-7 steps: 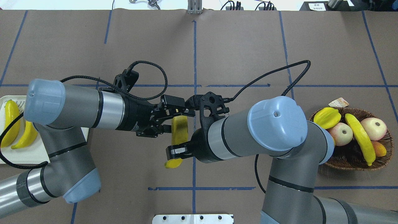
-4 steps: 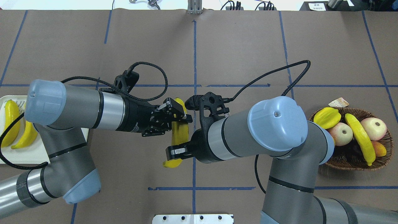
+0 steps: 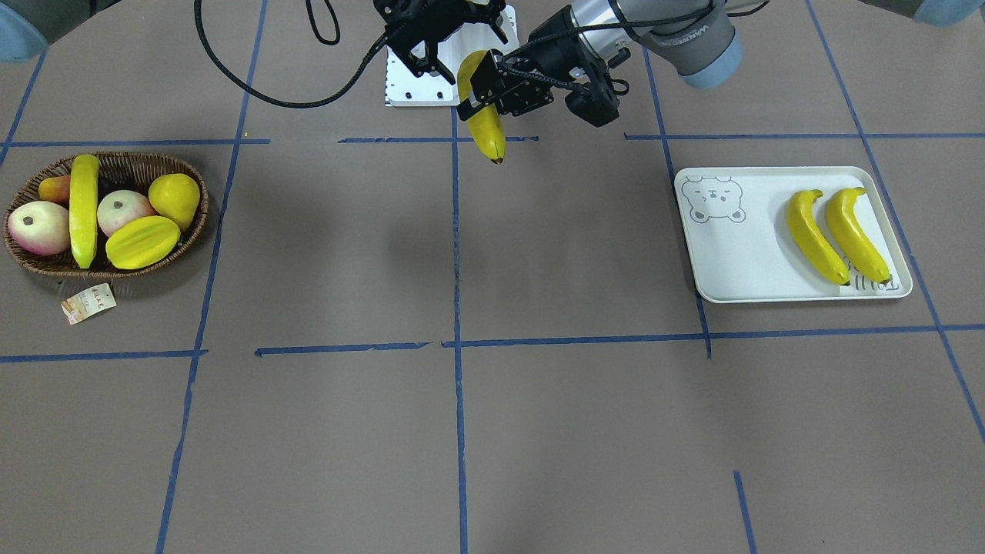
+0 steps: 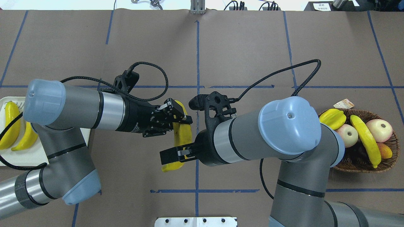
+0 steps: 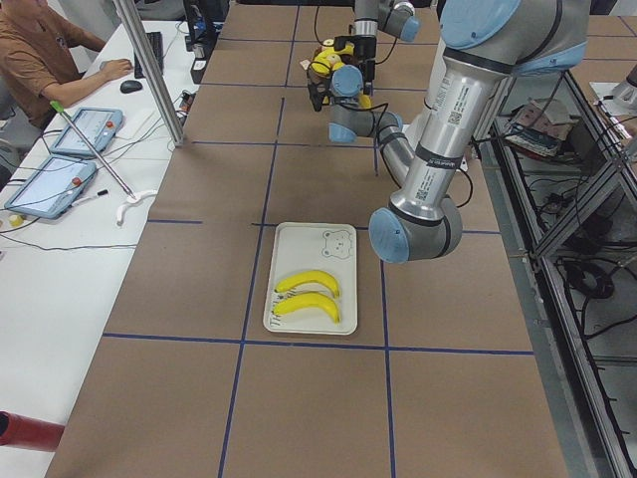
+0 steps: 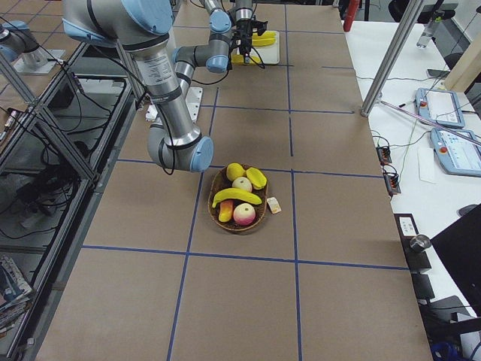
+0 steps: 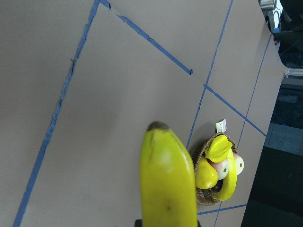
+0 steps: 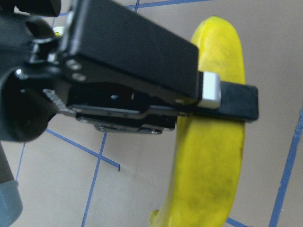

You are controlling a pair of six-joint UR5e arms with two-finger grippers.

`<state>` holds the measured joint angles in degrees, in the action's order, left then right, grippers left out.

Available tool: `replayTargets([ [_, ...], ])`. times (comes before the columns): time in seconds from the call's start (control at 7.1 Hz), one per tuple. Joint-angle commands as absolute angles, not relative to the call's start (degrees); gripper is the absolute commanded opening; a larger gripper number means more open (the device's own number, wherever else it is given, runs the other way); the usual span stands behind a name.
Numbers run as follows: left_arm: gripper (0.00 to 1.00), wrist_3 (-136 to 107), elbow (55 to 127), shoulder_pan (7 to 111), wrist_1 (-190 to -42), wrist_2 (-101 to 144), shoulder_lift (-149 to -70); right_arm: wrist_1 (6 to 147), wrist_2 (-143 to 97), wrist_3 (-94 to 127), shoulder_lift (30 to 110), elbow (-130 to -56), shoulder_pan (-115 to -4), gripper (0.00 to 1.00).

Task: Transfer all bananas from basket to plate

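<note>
Bananas (image 4: 11, 123) were counted at four: two on the plate (image 4: 30, 154) at left, one in the basket (image 4: 356, 165) at right. One was clamped mid-frame by the left gripper (image 4: 182, 114); the right gripper (image 4: 175, 154) was spread, holding nothing.

**Two pincers meet at centre**

In the overhead view the left arm (image 4: 79, 107) lies level, its forearm pointing to 3 o'clock and its elbow folded back toward 7 o'clock. The left pincer (image 4: 178, 115) is clamped across the upper part of a banana (image 4: 184, 134). The right arm (image 4: 252, 135) reaches toward 9 o'clock. The right pincer (image 4: 172, 156) sits at 6 o'clock from the left one, jaws parted about the banana's lower end.
</note>
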<state>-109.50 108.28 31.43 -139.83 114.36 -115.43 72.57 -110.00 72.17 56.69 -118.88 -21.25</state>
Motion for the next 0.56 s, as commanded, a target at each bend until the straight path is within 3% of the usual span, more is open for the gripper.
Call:
replayTargets([
  [0.0,0.0,-108.64,108.28,35.31,-129.88,114.52,-115.14,72.68,-110.21,73.3,58.61,-122.5,-21.88,1.0],
  [0.42,0.0,-99.09,110.99,42.35,-115.17,115.4,-105.0,73.12,-110.39,73.3,63.62,-125.24,-25.83,1.0],
])
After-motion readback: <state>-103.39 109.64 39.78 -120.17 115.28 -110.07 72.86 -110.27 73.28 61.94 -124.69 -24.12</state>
